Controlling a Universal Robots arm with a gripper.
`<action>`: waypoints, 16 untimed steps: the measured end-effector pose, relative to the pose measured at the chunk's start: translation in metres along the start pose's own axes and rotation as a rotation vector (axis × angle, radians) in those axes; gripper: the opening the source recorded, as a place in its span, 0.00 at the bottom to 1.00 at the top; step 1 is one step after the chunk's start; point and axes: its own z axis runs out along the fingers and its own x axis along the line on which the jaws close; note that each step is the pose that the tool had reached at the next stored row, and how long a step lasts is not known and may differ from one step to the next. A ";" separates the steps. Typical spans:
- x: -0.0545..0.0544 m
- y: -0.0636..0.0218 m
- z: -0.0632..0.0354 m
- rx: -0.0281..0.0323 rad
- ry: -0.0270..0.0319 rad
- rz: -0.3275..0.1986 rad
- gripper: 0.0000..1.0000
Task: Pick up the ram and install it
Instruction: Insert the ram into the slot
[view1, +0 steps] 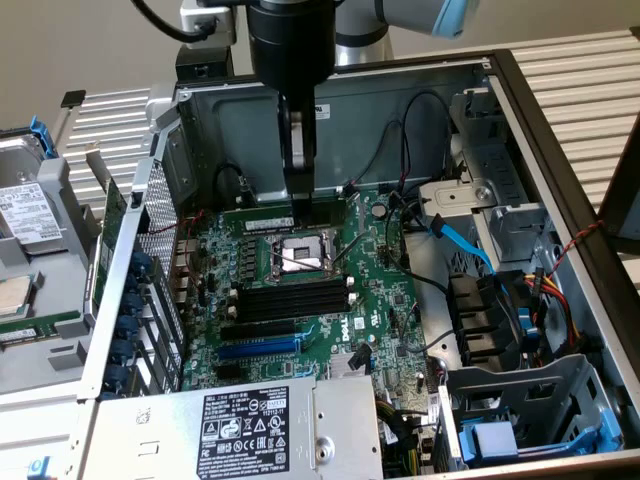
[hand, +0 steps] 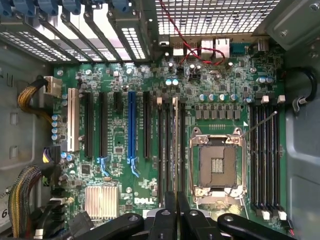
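One arm reached straight down into the open case in the exterior view. Its claw pinched the ram, which stood on edge directly beneath the fingertips. White DELL lettering sat well apart from the claw.

In the wrist view, the claw was pressed onto the ram, seen edge-on and running away from the fingertips. DELL was printed just beside the claw.

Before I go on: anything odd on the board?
The CPU socket has no cooler, and its lever looks unlatched, slanting across the black slots beside it. Nothing else stands out.
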 end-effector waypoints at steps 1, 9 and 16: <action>0.000 -0.0001 0.0018 0.0001 -0.0001 0.000 0.13; 0.012 -0.0004 0.0170 0.0000 0.0000 0.000 0.13; 0.011 0.0005 0.0296 0.0000 -0.0010 -0.001 0.13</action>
